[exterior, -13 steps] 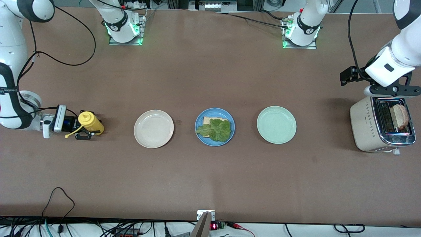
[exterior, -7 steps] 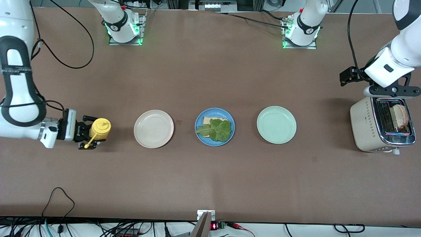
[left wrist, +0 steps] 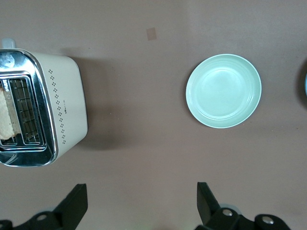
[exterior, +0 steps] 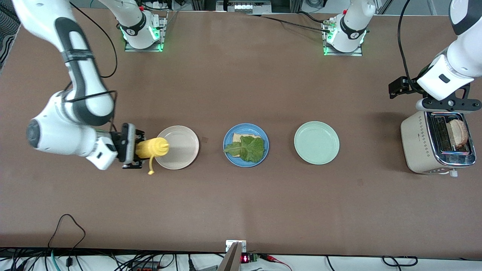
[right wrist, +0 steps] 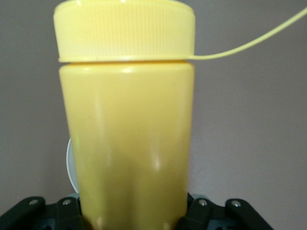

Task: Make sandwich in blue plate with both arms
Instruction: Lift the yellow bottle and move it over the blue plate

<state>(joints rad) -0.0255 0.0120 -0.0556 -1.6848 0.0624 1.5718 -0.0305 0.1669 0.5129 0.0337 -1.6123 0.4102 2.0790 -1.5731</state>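
Progress, judged from layout: roughly halfway. Blue plate [exterior: 246, 145] mid-bench, between cream plate [exterior: 176, 147] and mint plate [exterior: 316, 142]. On blue plate: one bread slice [exterior: 238, 137] w/ lettuce leaf [exterior: 246, 149] on top, leaf covering most of slice. No top slice yet, so sandwich unfinished.

Right hand [exterior: 132, 151] clenched on yellow squeeze bottle [exterior: 151, 147], bottle tipped on its side, capped end over rim of cream plate, toward left arm's end of bench. Cap tether w/ small yellow plug dangling below bottle. In right wrist view, bottle [right wrist: 128, 120] fills frame, ribbed cap uppermost, thin tether running off to one side. Probably sauce step pending: bottle not yet over blue plate.

Left hand [left wrist: 139, 206] released, fingers spread wide, nothing between them. Hangs over toaster [exterior: 437, 142] at left arm's end of bench. Second bread slice [exterior: 458, 133] sitting in toaster slot, sticking up, not gripped. Left arm seems waiting.

Left to do, est.: sauce on lettuce, pull slice from toaster, set on top of leaf.

Writing/labels: none readable on bottle, plates or toaster. Toaster side shows only dotted pattern [left wrist: 58, 112]. Dark print on right arm's band too small to read. Small red digits on device [exterior: 244, 258] at bench edge nearest front camera, illegible.
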